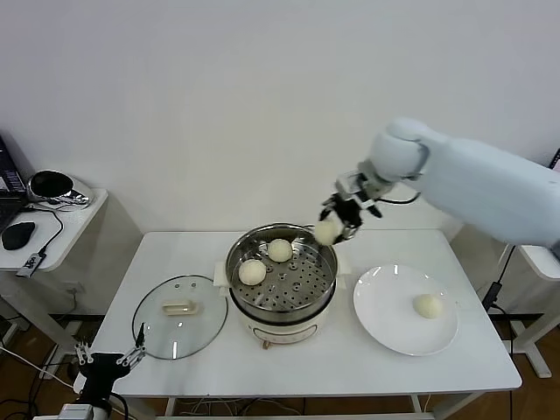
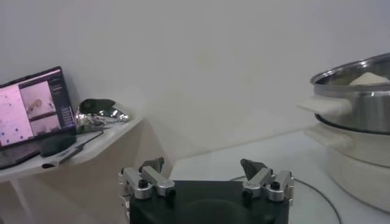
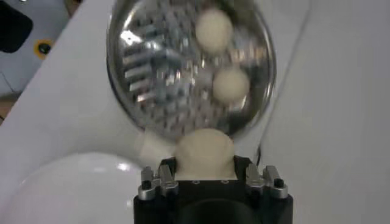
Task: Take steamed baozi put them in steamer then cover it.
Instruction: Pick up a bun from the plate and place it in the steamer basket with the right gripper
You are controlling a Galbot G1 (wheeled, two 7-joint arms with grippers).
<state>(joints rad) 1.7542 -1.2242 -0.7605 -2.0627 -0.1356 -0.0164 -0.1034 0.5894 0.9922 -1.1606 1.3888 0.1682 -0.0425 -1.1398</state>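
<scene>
Head view: I have the right gripper (image 1: 337, 220) clamped on 1 smooth cream-white steamed bun (image 1: 326, 231), hanging over the far right rim of the shiny round steel steamer pot (image 1: 282, 276). 2 buns already sit on its perforated tray, 1 waits on the flat white plate (image 1: 404, 309), and the clear glass lid (image 1: 179, 316) lies on the white worktop (image 1: 455, 363). I judge I should carry the bun inward over a bare patch of tray, lower, then release gently.

Left wrist view: the left gripper (image 2: 206, 176) idles low beside the worktop's near-left corner, fingers spread wide, holding nothing.

Right wrist view: the bun fills the closed jaws, the steamer directly below.
</scene>
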